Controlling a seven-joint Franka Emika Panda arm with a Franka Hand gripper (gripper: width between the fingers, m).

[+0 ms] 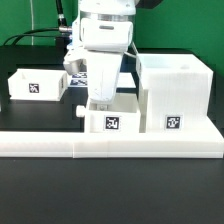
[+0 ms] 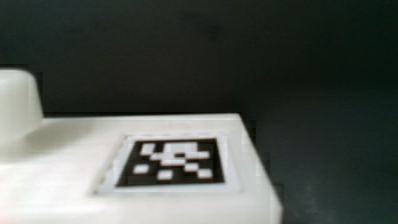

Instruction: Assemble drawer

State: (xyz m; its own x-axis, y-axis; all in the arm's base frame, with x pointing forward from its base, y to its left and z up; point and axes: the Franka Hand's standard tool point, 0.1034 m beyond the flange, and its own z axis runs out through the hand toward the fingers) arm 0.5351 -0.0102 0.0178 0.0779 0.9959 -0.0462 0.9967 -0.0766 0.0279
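Placement of the drawer (image 1: 112,121) is taken first: it is set just beside the housing (image 1: 172,92), on the housing's side toward the exterior view's left, with its tag face forward. Whether it is touching the housing wall cannot be settled. The gripper (image 1: 100,100) is positioned at the drawer's wall farthest from the housing. Whether the jaws are apart or clamped on that wall cannot be told, since the fingertips are lost against white plastic. A second drawer (image 1: 36,85) is set well apart from the housing, beyond the arm. A low white rail (image 1: 110,148) is laid in front of housing and drawer.

Trouble is judged most likely from a shallow pinch on a thin wall: the drawer could be tilted or dropped when lifted. A jam could be caused if it is brought skewed to the housing, or dragged against the rail.

Layout and the arm's reach are given only by the exterior view. A close, blurred tag (image 2: 173,162) on white plastic is given only by the wrist view, where no fingers, housing or rail are made out.
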